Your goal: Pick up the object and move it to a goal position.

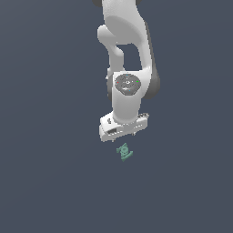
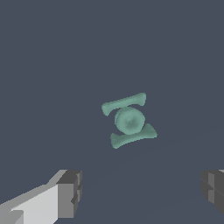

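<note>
A: What lies around the work? 
B: A plain, dark slate-blue ground fills both views, flat and unmarked; it reads as the desk (image 1: 45,182), though no edge of it shows.

A: And the pincer? 
B: The pincer (image 2: 140,194) is released: in the wrist view its two grey fingertips (image 2: 70,192) stand wide apart, with bare surface between them and nothing held. In the exterior view the fingers are hidden under the white hand block.

A: Where is the object? 
B: The object (image 2: 129,120), a small teal-green knobbly piece with a round middle and two flared bars, lies on the surface just beyond the span of the fingertips, apart from both. In the exterior view it sits just below the hand (image 1: 124,126), slightly toward the exterior view's right.

A: Anything in the way? 
B: Nothing else shows near it.

A: The arm's pose? 
B: The white arm (image 1: 125,41) comes down from the top of the exterior view, wrist pointing downward, hand tilted a little.
</note>
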Action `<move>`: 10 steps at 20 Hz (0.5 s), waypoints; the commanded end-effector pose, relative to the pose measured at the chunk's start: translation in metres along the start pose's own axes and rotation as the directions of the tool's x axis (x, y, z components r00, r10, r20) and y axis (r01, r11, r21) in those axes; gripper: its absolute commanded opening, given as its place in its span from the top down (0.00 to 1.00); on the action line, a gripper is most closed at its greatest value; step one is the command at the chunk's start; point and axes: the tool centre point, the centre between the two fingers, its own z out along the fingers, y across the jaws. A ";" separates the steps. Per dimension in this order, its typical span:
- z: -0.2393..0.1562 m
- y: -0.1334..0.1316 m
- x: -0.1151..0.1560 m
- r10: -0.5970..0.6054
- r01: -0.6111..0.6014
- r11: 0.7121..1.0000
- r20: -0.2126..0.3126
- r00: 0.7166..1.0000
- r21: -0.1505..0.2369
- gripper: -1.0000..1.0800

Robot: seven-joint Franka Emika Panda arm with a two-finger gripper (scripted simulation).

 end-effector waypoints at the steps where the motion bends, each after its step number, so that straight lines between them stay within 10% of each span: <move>1: 0.011 0.001 0.009 -0.071 0.071 0.997 0.000 0.997 -0.003 0.04; 10: 0.037 0.002 0.030 -0.235 0.235 0.972 0.000 0.972 -0.006 0.04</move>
